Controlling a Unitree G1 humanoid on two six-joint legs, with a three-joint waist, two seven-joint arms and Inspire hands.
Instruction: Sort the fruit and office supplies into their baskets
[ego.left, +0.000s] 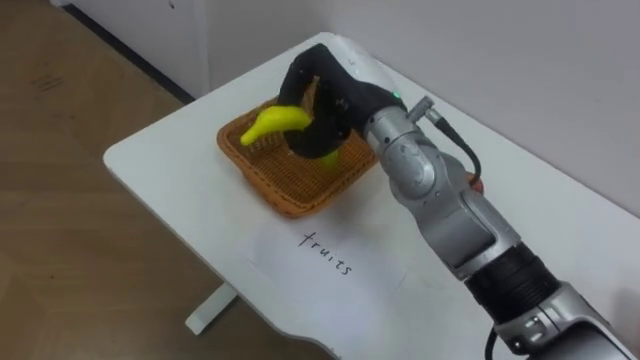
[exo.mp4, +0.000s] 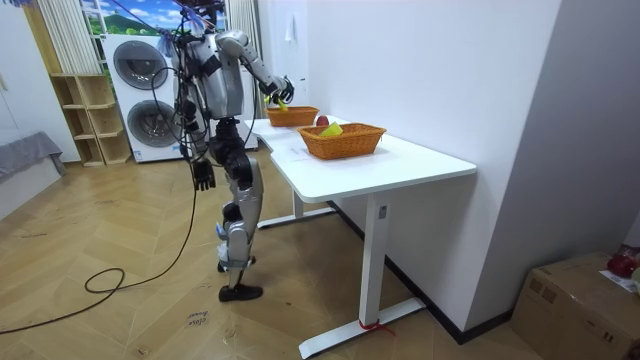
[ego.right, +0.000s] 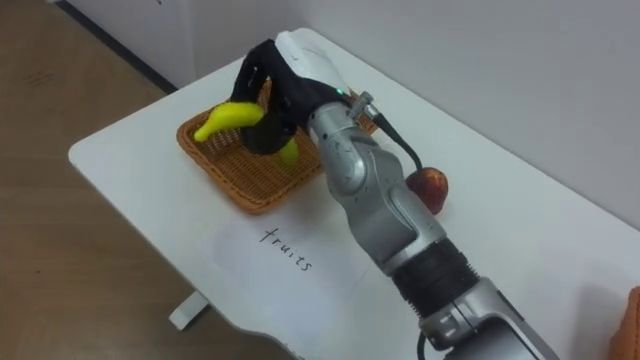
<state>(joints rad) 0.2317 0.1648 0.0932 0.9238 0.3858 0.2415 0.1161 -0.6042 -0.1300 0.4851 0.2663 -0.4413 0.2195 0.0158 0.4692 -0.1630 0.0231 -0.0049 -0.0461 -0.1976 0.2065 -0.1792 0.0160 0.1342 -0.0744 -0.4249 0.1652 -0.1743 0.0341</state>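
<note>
R hand (ego.right: 283, 95) fingers curled round banana (ego.right: 224, 118) over basket (ego.right: 238, 192) (apple (ego.right: 432, 188) half hidden).

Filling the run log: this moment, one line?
right hand grips banana | above fruits basket | apple on table | left hand hanging

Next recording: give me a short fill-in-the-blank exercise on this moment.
1. The right robot hand is curled round a yellow ____.
2. It holds that fruit over a wicker ____ on the white table.
3. A red ____ lies on the table beside the robot's forearm, outside the wickerwork.
Missing words: banana; basket; apple.
</note>
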